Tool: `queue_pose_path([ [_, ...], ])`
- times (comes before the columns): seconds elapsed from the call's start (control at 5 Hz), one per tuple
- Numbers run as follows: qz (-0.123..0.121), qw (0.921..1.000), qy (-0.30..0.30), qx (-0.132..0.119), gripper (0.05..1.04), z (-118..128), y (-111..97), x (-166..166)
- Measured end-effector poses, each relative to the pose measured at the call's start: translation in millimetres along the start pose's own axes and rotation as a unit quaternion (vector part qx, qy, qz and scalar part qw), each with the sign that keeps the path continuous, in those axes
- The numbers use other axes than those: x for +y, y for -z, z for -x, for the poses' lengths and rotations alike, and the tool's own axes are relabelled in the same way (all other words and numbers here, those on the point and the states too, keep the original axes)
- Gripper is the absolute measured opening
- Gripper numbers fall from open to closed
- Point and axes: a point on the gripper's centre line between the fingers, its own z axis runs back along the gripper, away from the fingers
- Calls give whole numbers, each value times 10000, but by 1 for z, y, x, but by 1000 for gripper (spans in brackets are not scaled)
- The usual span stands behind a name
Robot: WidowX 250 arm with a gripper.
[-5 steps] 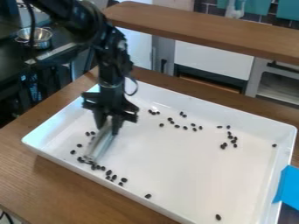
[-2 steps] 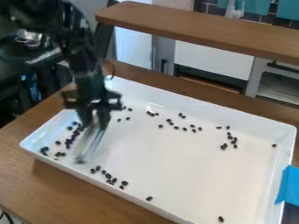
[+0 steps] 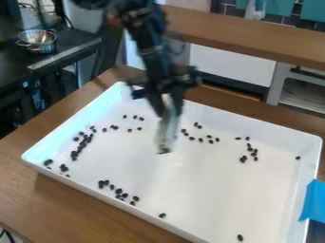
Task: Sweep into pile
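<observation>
Two stray beans (image 3: 240, 237) by near wall of white tray (image 3: 209, 190); hurried stroke could miss them. More beans in loose groups beyond. Pale scraper (image 3: 166, 133) mid-tray; if tilted, I could scatter beans. My end effector (image 3: 167, 110) narrow, clamped on scraper.
</observation>
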Motion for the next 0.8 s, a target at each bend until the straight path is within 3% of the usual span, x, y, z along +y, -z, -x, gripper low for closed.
queue_pose_path([
  [0.2, 42, 9997, 73, 218, 370, 5, 20, -49],
  [0.4, 106, 9992, 311, 239, 370, 12, 38, -87],
  [0.8, 82, 9976, 653, 201, 370, 24, 81, -127],
])
